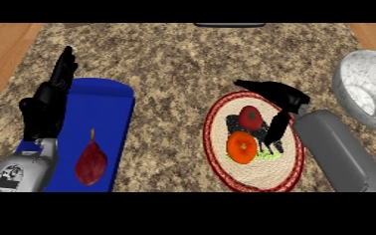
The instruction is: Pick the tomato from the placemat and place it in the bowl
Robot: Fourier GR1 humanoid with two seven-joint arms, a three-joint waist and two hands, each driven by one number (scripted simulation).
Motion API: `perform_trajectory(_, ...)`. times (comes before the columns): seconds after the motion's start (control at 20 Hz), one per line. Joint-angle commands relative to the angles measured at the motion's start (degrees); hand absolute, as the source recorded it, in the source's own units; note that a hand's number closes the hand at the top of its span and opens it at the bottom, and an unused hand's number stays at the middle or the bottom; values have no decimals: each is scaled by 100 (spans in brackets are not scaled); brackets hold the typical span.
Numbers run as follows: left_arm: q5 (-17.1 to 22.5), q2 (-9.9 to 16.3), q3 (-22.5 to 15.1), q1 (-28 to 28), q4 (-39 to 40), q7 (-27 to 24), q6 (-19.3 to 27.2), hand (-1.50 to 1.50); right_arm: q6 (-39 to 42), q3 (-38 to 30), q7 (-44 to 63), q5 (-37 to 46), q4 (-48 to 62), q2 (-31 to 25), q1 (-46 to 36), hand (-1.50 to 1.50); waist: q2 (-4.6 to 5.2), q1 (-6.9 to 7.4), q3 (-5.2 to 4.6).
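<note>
While our black right hand (283, 104) hovers open over the round woven red-rimmed placemat (290, 172), just right of the small red tomato (250, 117), we must next close round it, then carry it right to the grey speckled bowl (352, 77).

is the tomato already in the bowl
No, the tomato lies on the round placemat beside the right hand, and the bowl stands apart at the right edge.

One tomato (250, 117), one orange fruit (241, 148), one red leaf-shaped item (91, 162), two mats, one bowl (353, 87).
</note>
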Motion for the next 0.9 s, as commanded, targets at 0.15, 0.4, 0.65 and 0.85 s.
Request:
perform_trajectory(0.15,-207,-171,122,286,-403,236,-223,0,-420,-108,-476,648,992,531,-133,-150,2,25,0)
perform_trajectory(0.4,-226,-292,326,72,63,-63,-345,0,-366,73,-923,1052,939,417,-203,150,1,-4,-2)
perform_trajectory(0.65,-186,-181,639,-77,-174,199,-566,0,-1129,-135,-1307,1394,1509,786,-344,150,3,13,0)
perform_trajectory(0.85,-650,-516,362,-347,-39,472,-330,0,-1159,-368,-1610,1435,1803,787,-445,150,6,1,1)
